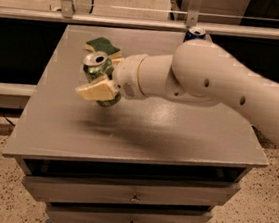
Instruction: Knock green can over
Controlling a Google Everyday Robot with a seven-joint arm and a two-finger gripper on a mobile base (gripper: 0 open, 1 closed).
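Note:
The green can [96, 64] has a silver top with a pull-tab opening. It sits between the two pale yellow fingers [96, 91] of my gripper [102, 77], which is shut on it. The can is tilted a little and looks raised off the grey table top [126, 137], over its left middle; its shadow lies on the table below. One finger crosses the can's front and the other shows behind it. My thick white arm reaches in from the right.
A green-and-yellow sponge [103, 45] lies just behind the can. A blue can [194, 33] stands at the table's back, mostly hidden by my arm. Drawers [130, 195] are under the table top. A metal rail runs behind the table.

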